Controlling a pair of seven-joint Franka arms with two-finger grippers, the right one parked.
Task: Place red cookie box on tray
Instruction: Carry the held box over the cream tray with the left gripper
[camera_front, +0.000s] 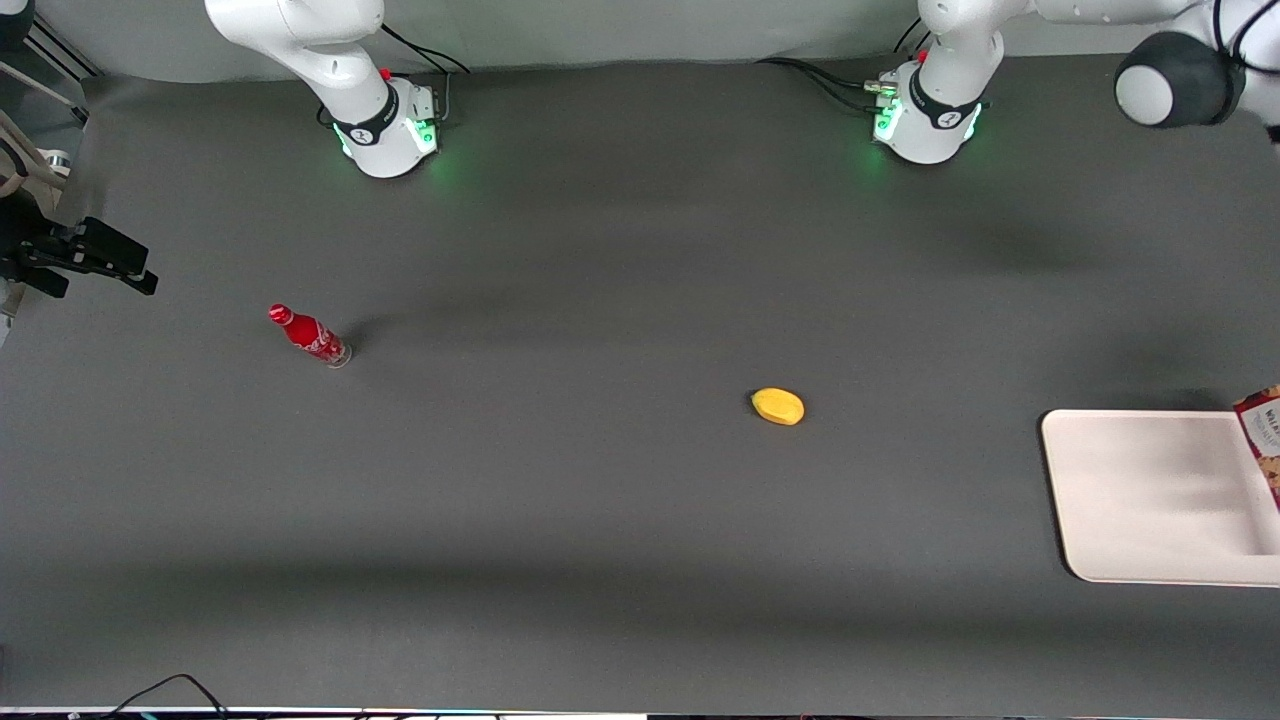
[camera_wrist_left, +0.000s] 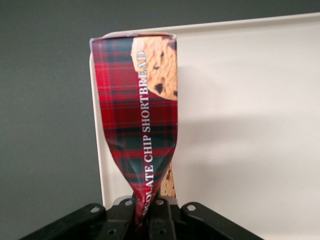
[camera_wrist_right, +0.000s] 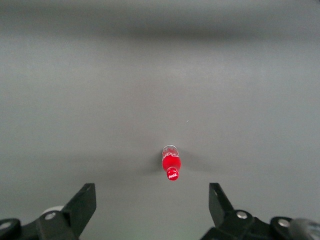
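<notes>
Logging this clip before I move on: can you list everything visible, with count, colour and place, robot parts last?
red cookie box: one, dark-red tartan with cookie print, pinched in the gripper above the tray's edge, its end creased at the grip.
tray: one, cream-white, on the table at the working arm's end.
red bottle: one, upright, toward the parked arm's end.
yellow fruit-like object: one, on the table between bottle and tray.
table: one, dark grey.
gripper: one, black, left arm's, shut on the box over the tray's edge.
</notes>
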